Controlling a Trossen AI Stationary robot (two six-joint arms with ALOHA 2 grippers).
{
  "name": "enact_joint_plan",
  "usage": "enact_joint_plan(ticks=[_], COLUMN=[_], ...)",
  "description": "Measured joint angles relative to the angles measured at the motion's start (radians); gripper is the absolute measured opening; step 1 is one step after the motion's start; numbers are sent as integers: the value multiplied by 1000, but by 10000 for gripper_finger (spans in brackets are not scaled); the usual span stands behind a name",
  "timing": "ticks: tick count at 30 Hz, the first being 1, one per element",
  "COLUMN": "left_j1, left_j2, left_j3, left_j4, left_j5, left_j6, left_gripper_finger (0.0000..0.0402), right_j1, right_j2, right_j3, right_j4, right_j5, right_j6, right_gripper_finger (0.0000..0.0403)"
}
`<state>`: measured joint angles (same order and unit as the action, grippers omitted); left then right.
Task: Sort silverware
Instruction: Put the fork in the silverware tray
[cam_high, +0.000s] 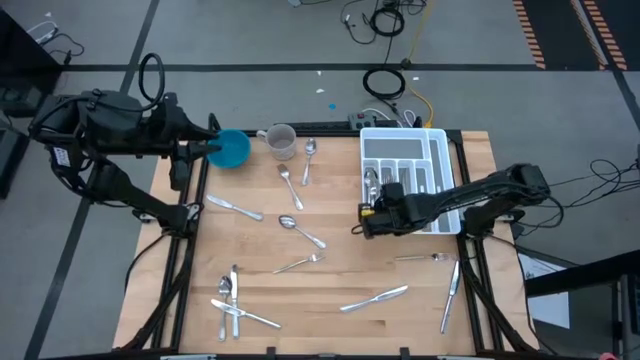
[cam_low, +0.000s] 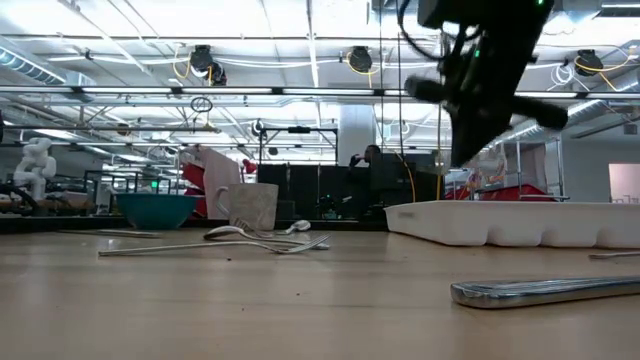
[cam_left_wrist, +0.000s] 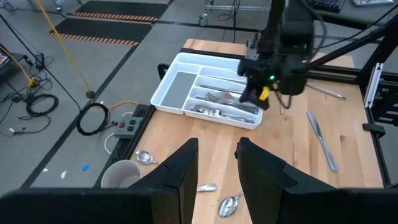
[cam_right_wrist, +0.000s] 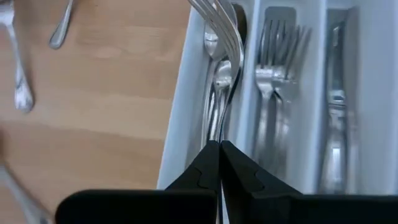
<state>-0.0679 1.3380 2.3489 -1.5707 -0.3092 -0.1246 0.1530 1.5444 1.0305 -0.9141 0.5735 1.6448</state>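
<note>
Wooden tabletop: teal bowl at far left, white mug beside it, fork and spoon in front. White tray at right; dark arm above. Knife nearest.

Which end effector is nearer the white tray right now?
Right. The right end effector is at the white tray's near-left edge, shut on a fork over a slot. The left end effector hangs across the table by the blue bowl.

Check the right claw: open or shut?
Shut on a fork. In the right wrist view the right claw's fingers meet around its thin handle, holding it over the tray's edge compartment.
</note>
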Motion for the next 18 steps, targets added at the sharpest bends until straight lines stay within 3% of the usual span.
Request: enact_joint_plan(ticks=[4,10,18], left_j1=[0,0,0], left_j2=[0,0,0], left_j3=[0,0,0], left_j4=[0,0,0], left_j5=[0,0,-17], left_j6=[-1,-25,-25], left_gripper_finger=[116,116,116], right_j1=[-44,-70,-85], right_j2=[2,-14,-213], right_j3=[-100,-190,-298], right_j4=[165,274,316], right_j5=[-2,-13,14], right_j6=[-15,-41,-95], right_gripper_finger=[0,0,0])
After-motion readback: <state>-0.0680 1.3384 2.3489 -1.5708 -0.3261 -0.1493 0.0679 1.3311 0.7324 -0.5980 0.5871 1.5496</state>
